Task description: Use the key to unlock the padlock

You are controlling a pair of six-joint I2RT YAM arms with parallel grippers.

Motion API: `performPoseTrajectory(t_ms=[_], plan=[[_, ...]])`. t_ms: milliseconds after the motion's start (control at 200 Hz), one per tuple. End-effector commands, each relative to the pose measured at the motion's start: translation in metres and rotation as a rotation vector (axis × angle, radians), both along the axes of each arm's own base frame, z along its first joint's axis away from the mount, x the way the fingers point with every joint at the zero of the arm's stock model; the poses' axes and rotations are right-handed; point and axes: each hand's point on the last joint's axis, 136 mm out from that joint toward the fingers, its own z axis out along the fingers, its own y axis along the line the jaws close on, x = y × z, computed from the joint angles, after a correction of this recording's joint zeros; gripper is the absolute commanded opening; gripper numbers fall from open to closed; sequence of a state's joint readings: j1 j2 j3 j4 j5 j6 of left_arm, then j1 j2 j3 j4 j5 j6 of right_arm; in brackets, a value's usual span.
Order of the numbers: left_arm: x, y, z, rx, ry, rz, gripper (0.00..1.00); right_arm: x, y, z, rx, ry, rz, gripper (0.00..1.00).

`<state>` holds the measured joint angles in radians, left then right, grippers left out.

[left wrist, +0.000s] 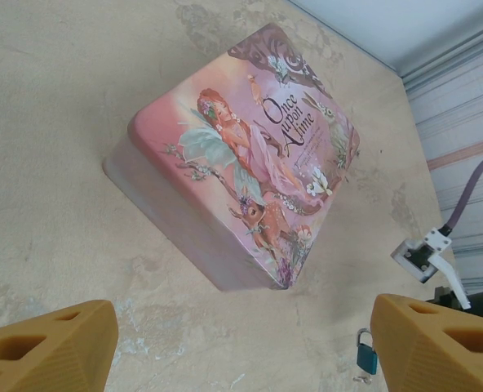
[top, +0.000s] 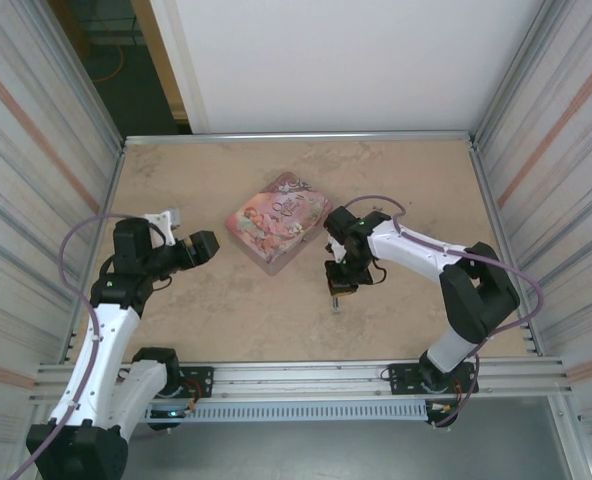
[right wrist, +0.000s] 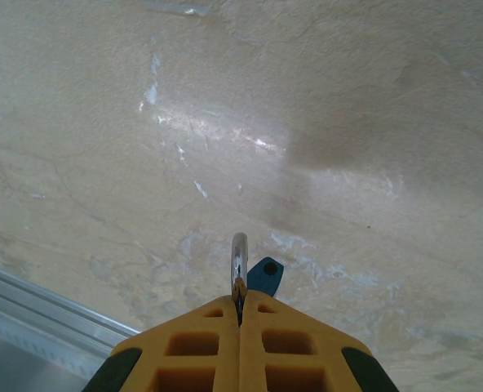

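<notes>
Between the closed right jaws, the padlock [right wrist: 265,276] shackle is pinched.

Pink tin [top: 279,222] (fairy-illustrated) on table [top: 226,320]

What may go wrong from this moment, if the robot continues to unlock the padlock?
1. The right gripper seems to pinch the padlock only by its thin shackle, so it may twist or slip out.
2. What seems to be the key sits tiny in the padlock; the open left gripper may fumble it or bump the tin nearby.
</notes>
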<state>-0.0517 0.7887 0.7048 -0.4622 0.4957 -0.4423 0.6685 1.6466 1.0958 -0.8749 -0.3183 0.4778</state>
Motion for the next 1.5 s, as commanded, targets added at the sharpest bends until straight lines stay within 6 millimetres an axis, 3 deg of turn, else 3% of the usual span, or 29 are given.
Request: performPoseTrajectory(t_ms=[0,601,1493], plan=[[-0.002,0.003,-0.003,0.008,-0.002,0.011,0.82,-0.003,0.008,-0.007,0.025,0.028,0.035,0.00],[-0.003,0.004,-0.007,0.009,0.010,0.014,0.82,0.000,0.024,-0.032,0.051,0.071,0.058,0.00],[-0.003,0.004,-0.008,0.010,0.015,0.017,0.82,0.007,0.025,-0.038,0.048,0.043,0.060,0.00]])
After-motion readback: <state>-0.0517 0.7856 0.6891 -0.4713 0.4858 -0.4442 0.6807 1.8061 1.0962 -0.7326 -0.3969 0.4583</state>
